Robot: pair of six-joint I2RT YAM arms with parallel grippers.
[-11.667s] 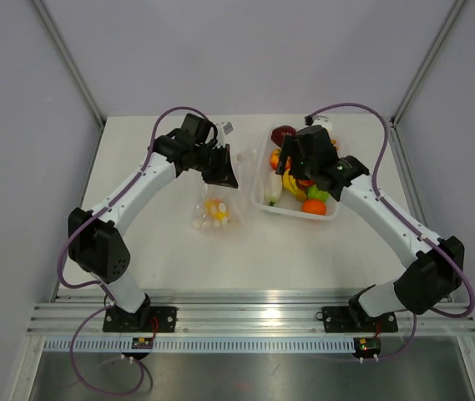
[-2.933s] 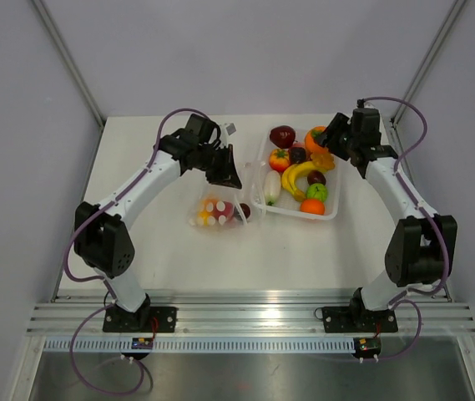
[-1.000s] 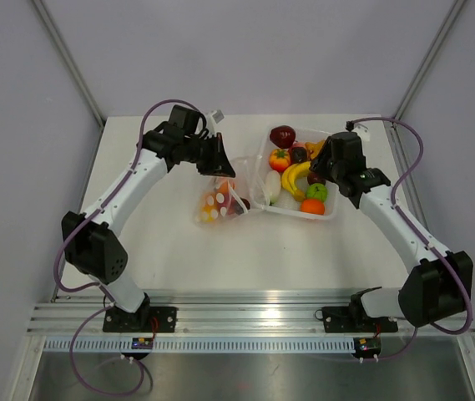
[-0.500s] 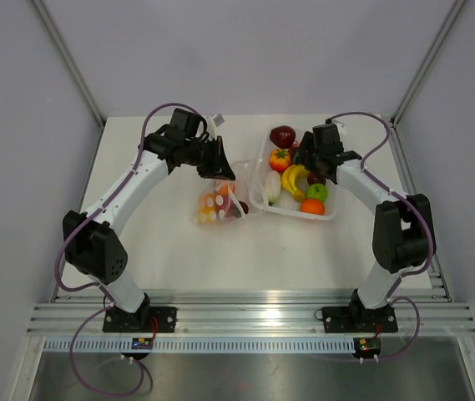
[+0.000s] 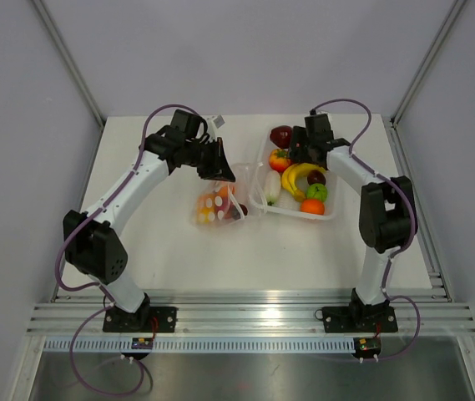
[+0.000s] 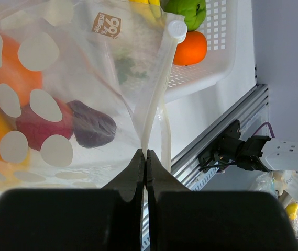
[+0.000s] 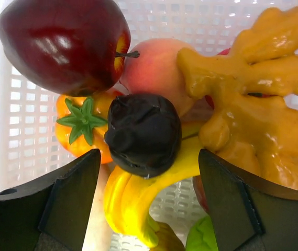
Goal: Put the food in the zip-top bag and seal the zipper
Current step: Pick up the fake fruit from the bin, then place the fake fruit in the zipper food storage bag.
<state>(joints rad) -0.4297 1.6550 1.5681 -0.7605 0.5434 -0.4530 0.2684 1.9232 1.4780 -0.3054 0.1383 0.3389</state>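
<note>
On the far half of the white table (image 5: 162,251), largest first:

1. White tray (image 5: 291,213) – perforated, at 2 o'clock from the table's middle, holding loose food.
2. Zip-top bag (image 5: 218,203) – clear with white blotches, touching the tray's 9 o'clock side. Inside it are an orange piece (image 6: 2,68), a red piece (image 6: 31,128) and a purple lump (image 6: 91,125).
3. Left gripper (image 5: 223,170) – at the bag's 12 o'clock edge, its jaws pressed together on the plastic beside the zipper (image 6: 159,89), which runs away from the fingertips.
4. Right gripper (image 5: 302,150) – over the tray's 11 o'clock part, its jaws spread wide to either side of the dark purple piece (image 7: 143,133). Whether they touch it cannot be told.
5. Dark red apple (image 7: 65,44) – at 11 o'clock from that piece.
6. Yellow knobbly piece (image 7: 248,99) – at 3 o'clock.
7. Banana (image 7: 138,204) – at 6 o'clock, partly beneath the piece.
8. Peach (image 7: 151,65) – at 12 o'clock.
9. Orange fruit with a green calyx (image 7: 83,123) – at 9 o'clock.
10. Plain orange (image 5: 313,206) and green piece (image 5: 317,191) – at the tray's 5 o'clock corner.
</note>
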